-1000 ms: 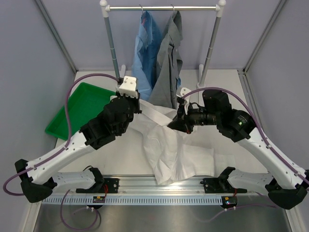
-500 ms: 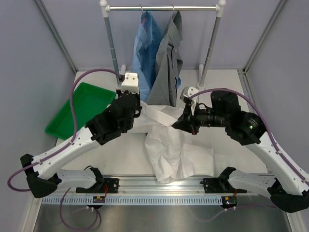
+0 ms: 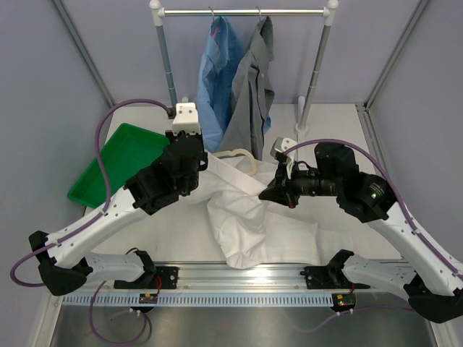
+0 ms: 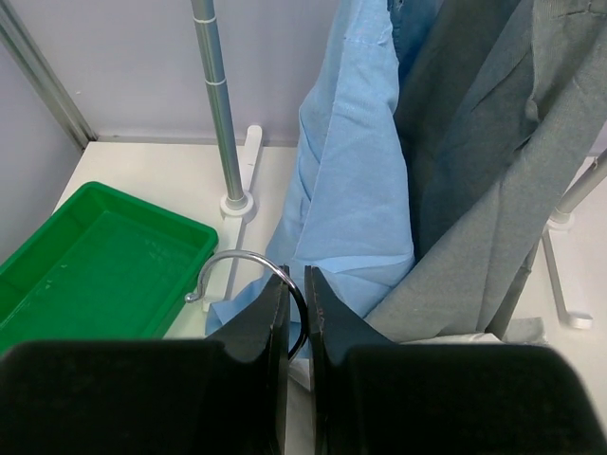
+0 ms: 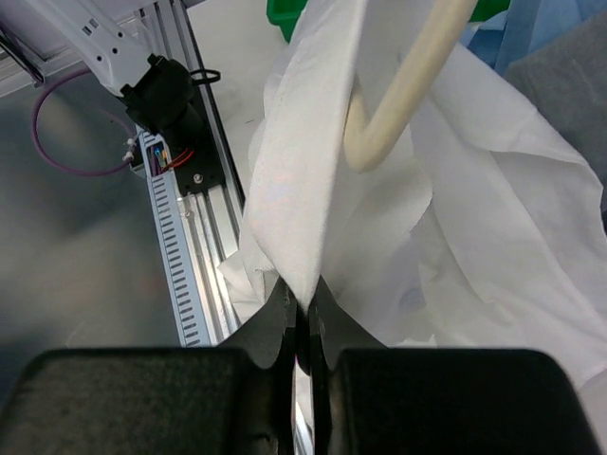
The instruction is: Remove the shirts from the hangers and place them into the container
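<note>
The left wrist view is revealing what the top view is hiding: the left gripper (image 4: 296, 289) is clamping its fingers on the metal hook (image 4: 228, 261) of the hanger (image 5: 417, 76), with the green container (image 4: 85, 265) lying toward 9 o'clock. The right wrist view is showing the right gripper (image 5: 302, 301) pinching a fold of the white shirt (image 5: 303, 161) together. From above, the blue shirt (image 3: 217, 79) and grey shirt (image 3: 255, 94) are hanging on the rail (image 3: 246, 11) at 12 o'clock. Since a second ago the left arm has been drawing toward 11 o'clock, and the hanger's cream curve is now lying bare of the white cloth
</note>
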